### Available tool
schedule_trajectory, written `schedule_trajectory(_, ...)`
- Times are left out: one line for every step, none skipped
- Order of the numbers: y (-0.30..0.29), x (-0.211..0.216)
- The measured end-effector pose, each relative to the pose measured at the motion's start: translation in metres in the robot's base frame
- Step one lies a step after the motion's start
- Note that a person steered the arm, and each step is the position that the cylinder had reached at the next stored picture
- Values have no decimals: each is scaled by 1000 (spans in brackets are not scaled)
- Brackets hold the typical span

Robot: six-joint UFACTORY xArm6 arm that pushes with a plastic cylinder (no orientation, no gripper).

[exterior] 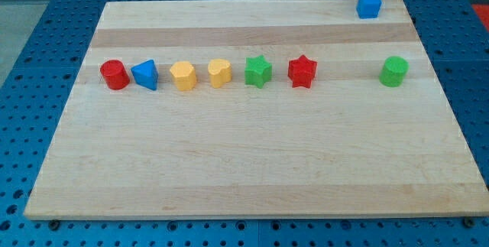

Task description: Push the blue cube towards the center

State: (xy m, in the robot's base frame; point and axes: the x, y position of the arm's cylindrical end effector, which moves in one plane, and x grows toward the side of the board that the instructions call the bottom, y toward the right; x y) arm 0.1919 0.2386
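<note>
Blue cube (369, 5) sits at the far top-right corner of the tabletop (244, 170), close to the upper edge, well apart from the center. Task judged barely begun: full travel toward the middle left to do.

A grey-blue vertical shape at the view's top, just above the cube, possibly the rod; too cropped to confirm. My tip not clearly visible, so contact with the cube cannot be told. End effector state: no jaws to report, a plain rod only, its lower end not made out.

Others on board: a row across the upper-middle, from the view's left: red cylinder (114, 74), blue triangular block (145, 74), yellow block (183, 75), second yellow block (219, 72), green star (258, 71), red star (302, 71). Green cylinder (394, 72) stands alone at the right, below the cube.

Obstacles, judged: diagonal path down-left passes between red star and green cylinder; gap looks ample. Drifting straight down risks striking the green cylinder.
</note>
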Motion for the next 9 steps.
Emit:
schedule_trajectory(0, 12)
schedule_trajectory(0, 36)
schedule_trajectory(-10, 43)
schedule_trajectory(-21, 45)
schedule_trajectory(-34, 45)
schedule_trajectory(-47, 45)
schedule_trajectory(-54, 47)
schedule_trajectory(-55, 60)
schedule_trajectory(-55, 83)
